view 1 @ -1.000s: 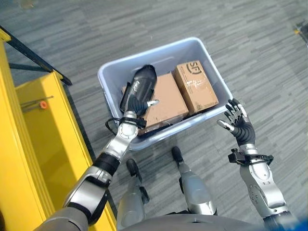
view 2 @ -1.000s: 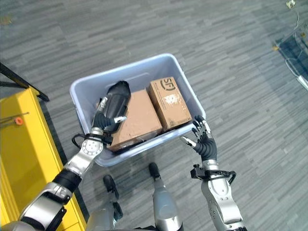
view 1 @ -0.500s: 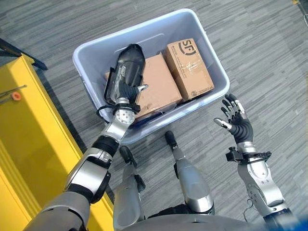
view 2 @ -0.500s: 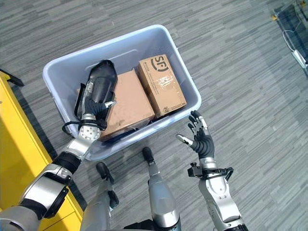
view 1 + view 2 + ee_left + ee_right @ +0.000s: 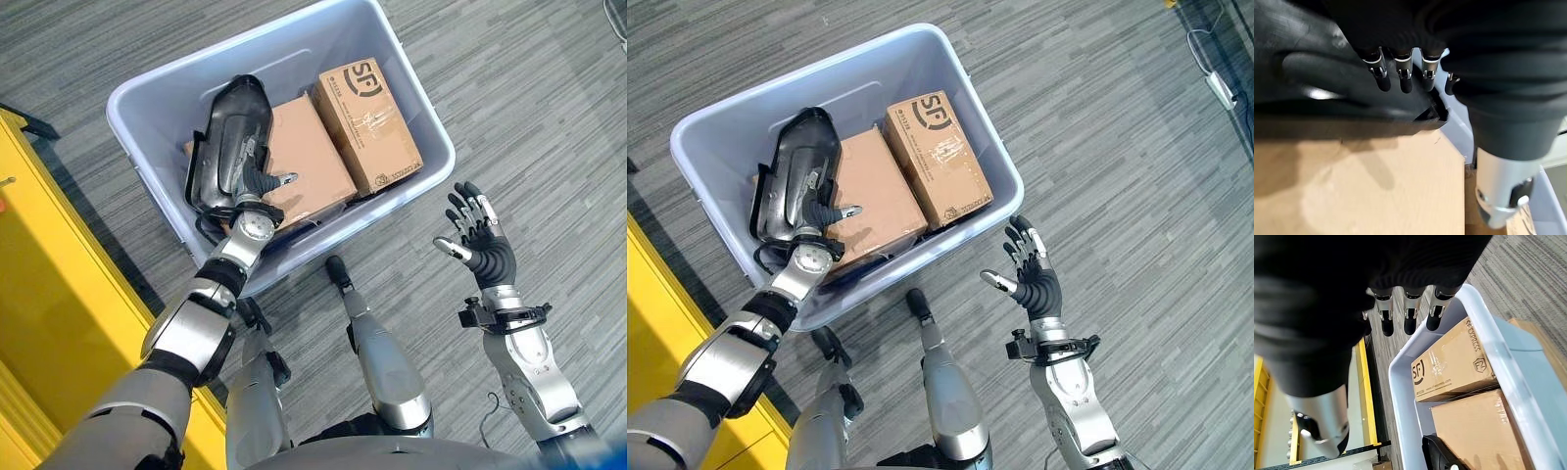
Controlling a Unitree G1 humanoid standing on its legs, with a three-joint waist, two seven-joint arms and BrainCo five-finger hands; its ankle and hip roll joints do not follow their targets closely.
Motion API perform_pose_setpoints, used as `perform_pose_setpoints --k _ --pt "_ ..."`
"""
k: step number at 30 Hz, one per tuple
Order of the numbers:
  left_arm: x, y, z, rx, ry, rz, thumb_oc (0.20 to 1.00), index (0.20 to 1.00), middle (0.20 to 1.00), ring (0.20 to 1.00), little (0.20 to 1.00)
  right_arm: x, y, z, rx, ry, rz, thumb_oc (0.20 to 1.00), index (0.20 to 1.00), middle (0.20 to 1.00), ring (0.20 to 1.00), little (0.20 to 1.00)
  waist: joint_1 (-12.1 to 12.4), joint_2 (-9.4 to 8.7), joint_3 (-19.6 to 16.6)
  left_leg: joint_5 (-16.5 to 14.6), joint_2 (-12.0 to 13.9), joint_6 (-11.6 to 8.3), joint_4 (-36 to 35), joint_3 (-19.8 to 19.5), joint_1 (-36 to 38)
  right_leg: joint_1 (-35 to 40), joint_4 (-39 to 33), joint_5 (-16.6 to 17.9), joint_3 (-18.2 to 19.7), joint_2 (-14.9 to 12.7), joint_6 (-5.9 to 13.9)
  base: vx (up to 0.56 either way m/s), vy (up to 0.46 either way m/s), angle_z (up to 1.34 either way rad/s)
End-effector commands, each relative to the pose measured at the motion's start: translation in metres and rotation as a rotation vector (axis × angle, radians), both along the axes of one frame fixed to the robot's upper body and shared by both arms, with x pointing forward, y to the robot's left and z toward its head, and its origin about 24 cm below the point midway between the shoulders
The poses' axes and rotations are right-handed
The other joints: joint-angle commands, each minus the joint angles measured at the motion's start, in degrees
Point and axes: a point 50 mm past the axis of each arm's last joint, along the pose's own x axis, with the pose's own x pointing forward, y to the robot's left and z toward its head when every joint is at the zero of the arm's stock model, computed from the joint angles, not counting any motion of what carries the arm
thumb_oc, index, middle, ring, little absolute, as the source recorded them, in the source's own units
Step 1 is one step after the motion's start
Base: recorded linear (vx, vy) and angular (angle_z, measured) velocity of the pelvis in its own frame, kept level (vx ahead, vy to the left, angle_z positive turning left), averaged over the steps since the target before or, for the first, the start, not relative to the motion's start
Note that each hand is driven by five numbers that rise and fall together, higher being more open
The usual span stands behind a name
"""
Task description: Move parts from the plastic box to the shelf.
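A pale blue plastic box (image 5: 436,132) stands on the floor in front of me. Inside it lie a long black moulded part (image 5: 227,137), a plain cardboard carton (image 5: 312,164) and a printed carton (image 5: 368,122). My left hand (image 5: 257,183) reaches into the box. Its fingers (image 5: 1404,80) lie straight against the hollow side of the black part, and its thumb (image 5: 284,179) sticks out over the plain carton. Outside the box's near right corner my right hand (image 5: 480,247) hovers above the floor, open and palm down, with nothing in it.
A yellow shelf unit (image 5: 59,294) runs along my left side, close to the box's left wall. Grey striped carpet (image 5: 549,117) spreads to the right of the box and beyond it.
The camera has swung, so the box sits higher and further left in the picture. The left hand stays on the black part. The right hand stands slightly further from the box corner.
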Motion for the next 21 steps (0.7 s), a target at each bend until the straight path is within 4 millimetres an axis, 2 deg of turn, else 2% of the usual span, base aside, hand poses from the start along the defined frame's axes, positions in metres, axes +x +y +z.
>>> perform_pose_setpoints --k 1,5,8,9,15,16,17,18,21 --pt "0.008 0.010 0.015 -0.032 0.001 0.014 1.000 1.000 1.000 1.000 1.000 -0.003 -0.014 0.024 0.023 -0.129 -0.021 1.000 1.000 1.000 1.000 1.000 -0.2 -0.91 -1.9 -2.8 4.2 -3.94 2.7 0.1 4.1 -6.4 5.4 1.5 -1.5 -3.9 4.95 0.01 0.007 -0.08" --pt "0.007 0.002 0.007 -0.091 0.028 -0.005 1.000 1.000 1.000 1.000 1.000 -0.003 -0.013 0.024 0.038 -0.128 -0.023 1.000 1.000 1.000 1.000 1.000 -0.3 -0.82 -1.8 -2.7 4.2 -3.96 2.5 0.3 4.3 -6.5 5.4 1.4 -1.3 -3.8 4.88 0.01 0.002 -0.09" --pt "0.004 -0.018 -0.008 -0.172 0.076 -0.053 1.000 1.000 1.000 1.000 1.000 -0.003 -0.012 0.024 0.051 -0.119 -0.028 1.000 1.000 1.000 1.000 1.000 -0.3 -0.47 -1.8 -2.6 4.2 -3.94 1.9 0.4 4.8 -6.3 5.2 1.3 -1.4 -3.9 4.75 0.00 -0.004 -0.01" --pt "0.004 -0.018 -0.008 -0.172 0.076 -0.053 1.000 1.000 1.000 1.000 1.000 -0.003 -0.012 0.024 0.051 -0.119 -0.028 1.000 1.000 1.000 1.000 1.000 -0.3 -0.46 -1.8 -2.6 4.2 -3.94 1.9 0.4 4.8 -6.3 5.2 1.3 -1.4 -3.9 4.74 0.00 0.000 0.00" --pt "-0.009 -0.072 -0.023 -0.235 0.087 -0.222 1.000 1.000 1.000 1.000 1.000 -0.002 -0.013 0.023 0.047 -0.108 -0.043 1.000 1.000 1.000 1.000 1.000 0.5 1.06 -1.9 -2.6 3.8 -3.69 1.4 -0.2 5.4 -5.4 5.0 1.0 -1.8 -4.2 4.54 0.00 0.000 0.00" --pt "-0.009 -0.072 -0.023 -0.235 0.088 -0.222 1.000 1.000 1.000 1.000 1.000 -0.002 -0.013 0.022 0.047 -0.108 -0.043 1.000 1.000 1.000 1.000 1.000 0.5 1.06 -1.9 -2.6 3.8 -3.69 1.4 -0.2 5.4 -5.4 5.0 1.0 -1.8 -4.2 4.54 0.00 0.000 0.00" --pt "-0.016 -0.088 -0.027 -0.220 0.092 -0.289 1.000 1.000 1.000 1.000 1.000 -0.002 -0.013 0.022 0.045 -0.104 -0.053 1.000 1.000 1.000 1.000 1.000 0.7 1.56 -1.9 -2.6 3.7 -3.61 1.3 -0.4 5.5 -5.2 4.9 0.9 -2.0 -4.4 4.50 0.00 0.000 0.00" --pt "-0.016 -0.088 -0.027 -0.220 0.092 -0.289 1.000 1.000 1.000 1.000 1.000 -0.002 -0.013 0.022 0.045 -0.104 -0.053 1.000 1.000 1.000 1.000 1.000 0.7 1.56 -1.9 -2.6 3.7 -3.61 1.3 -0.4 5.5 -5.2 4.9 0.9 -2.0 -4.4 4.50 0.00 0.000 0.00" --pt "-0.026 -0.104 -0.031 -0.212 0.085 -0.371 1.000 1.000 1.000 1.000 1.000 -0.001 -0.015 0.022 0.042 -0.105 -0.066 1.000 1.000 1.000 1.000 1.000 1.3 2.50 -1.8 -2.7 3.4 -3.43 1.2 -0.7 5.7 -4.7 4.9 0.7 -2.2 -4.6 4.40 0.00 0.000 0.00"
